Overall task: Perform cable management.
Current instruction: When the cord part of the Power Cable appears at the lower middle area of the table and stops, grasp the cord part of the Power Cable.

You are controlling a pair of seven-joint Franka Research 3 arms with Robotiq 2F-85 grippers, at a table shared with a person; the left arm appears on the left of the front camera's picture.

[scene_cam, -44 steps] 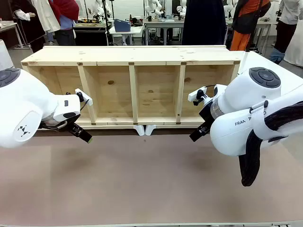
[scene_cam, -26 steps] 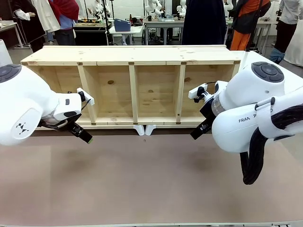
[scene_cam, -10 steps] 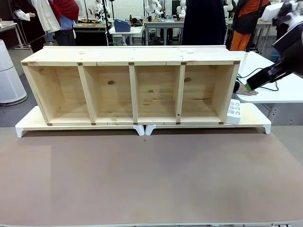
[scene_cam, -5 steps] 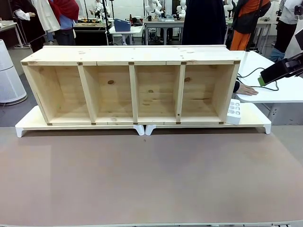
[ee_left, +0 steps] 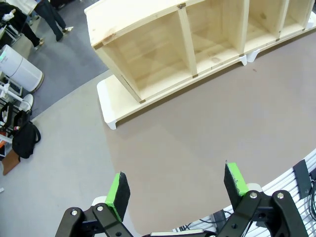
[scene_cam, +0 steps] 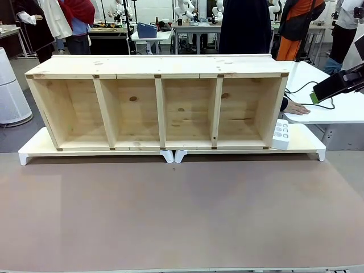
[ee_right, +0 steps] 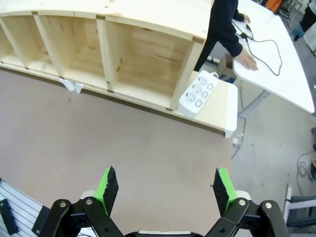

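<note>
The cable (scene_cam: 298, 85) is a thin black cord lying in loose curves on the white side table (scene_cam: 341, 114) to the right of the wooden shelf (scene_cam: 159, 65). In the right wrist view the cable (ee_right: 280, 61) runs past a person's hand (ee_right: 245, 59) that rests flat on that table. My right gripper (ee_right: 165, 190) hangs high over the brown tabletop, open and empty, far from the cord. One of its fingers (scene_cam: 338, 84) juts in at the front view's right edge. My left gripper (ee_left: 177, 185) is also open and empty, high over the brown tabletop.
A small white power strip (scene_cam: 280, 134) leans against the shelf's right end on the white base board (scene_cam: 307, 142). The person's dark sleeve (ee_right: 224, 29) reaches from behind the shelf. A white floor appliance (ee_left: 19, 74) and a black bag (ee_left: 24, 140) sit off the table's left.
Both arms have lifted away from in front of the shelf, leaving the front view open. In the last half second nothing has moved.
</note>
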